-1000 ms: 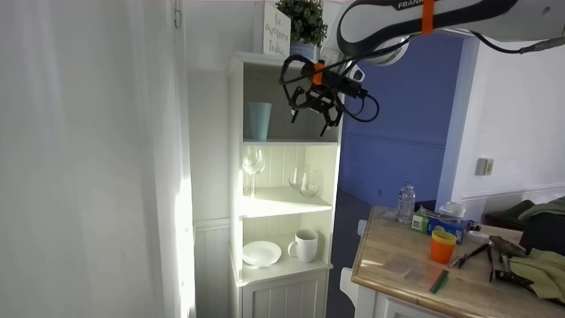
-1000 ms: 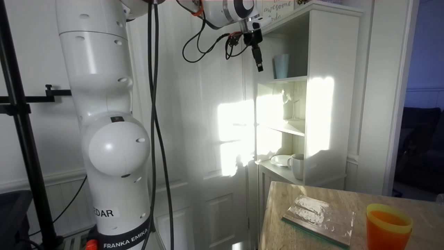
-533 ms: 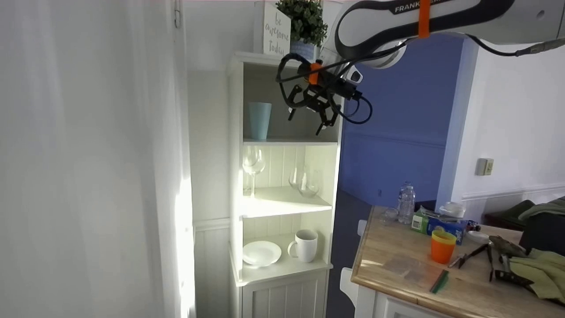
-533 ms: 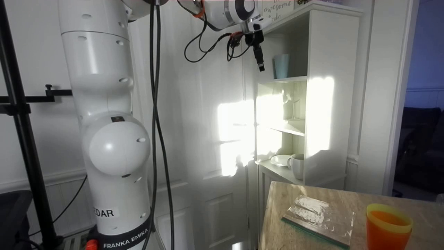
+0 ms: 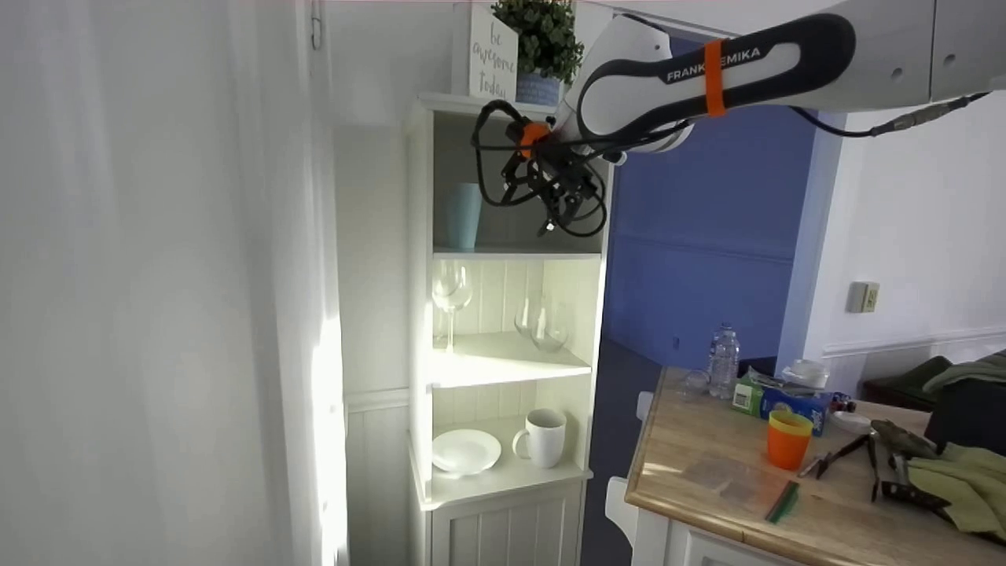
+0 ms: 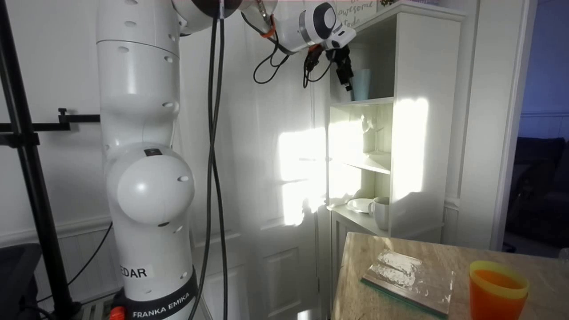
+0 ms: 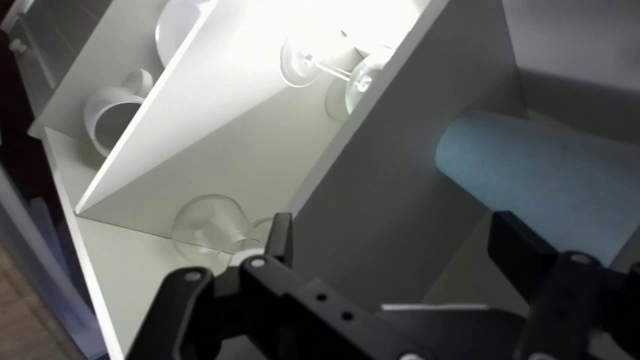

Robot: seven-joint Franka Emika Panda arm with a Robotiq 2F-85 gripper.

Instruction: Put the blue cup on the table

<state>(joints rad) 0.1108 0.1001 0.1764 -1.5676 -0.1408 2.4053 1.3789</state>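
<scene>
Black claw (image 7: 395,237) spread wide, empty. Tall, round, pale-blue cup (image 7: 545,175) at two o'clock in wrist view, on white shelf (image 7: 395,200). All left: grab, carry to pale-wood bench (image 5: 849,523).

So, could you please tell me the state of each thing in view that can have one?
Gripper: open, holding nothing
Blue cup: upright on the top shelf
White mug: upright
White plate: lying beside the mug
Wine glass: upright
Stemless glass: upright
Orange cup: upright on the table
Plastic bag: lying flat
Water bottle: upright, fill level unclear
Yellow-green cloth: crumpled
</scene>
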